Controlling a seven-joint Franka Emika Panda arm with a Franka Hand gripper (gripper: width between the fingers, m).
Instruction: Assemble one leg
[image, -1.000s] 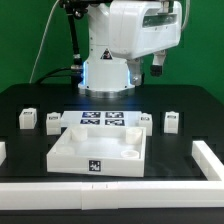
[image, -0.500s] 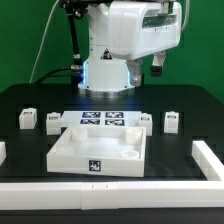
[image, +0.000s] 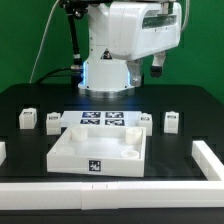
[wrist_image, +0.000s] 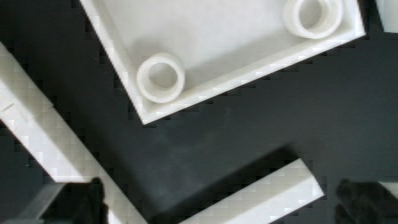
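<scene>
Several legs, small white blocks with tags, stand on the black table in the exterior view: two on its left (image: 27, 119) (image: 53, 122) and two on its right (image: 147, 120) (image: 171, 122). My gripper (image: 157, 67) hangs high above the table, far from all of them. In the wrist view the gripper (wrist_image: 217, 205) is open and empty, with dark fingertips (wrist_image: 71, 200) at both sides. No leg shows in the wrist view. The large white square piece (image: 70, 152) with round corner sockets (wrist_image: 160, 78) lies in front of the legs.
The marker board (image: 103, 121) lies between the two pairs of legs. A white rail (image: 110, 196) runs along the table's front edge and up the exterior view's right side (image: 208, 160); parts of it show in the wrist view (wrist_image: 32, 110).
</scene>
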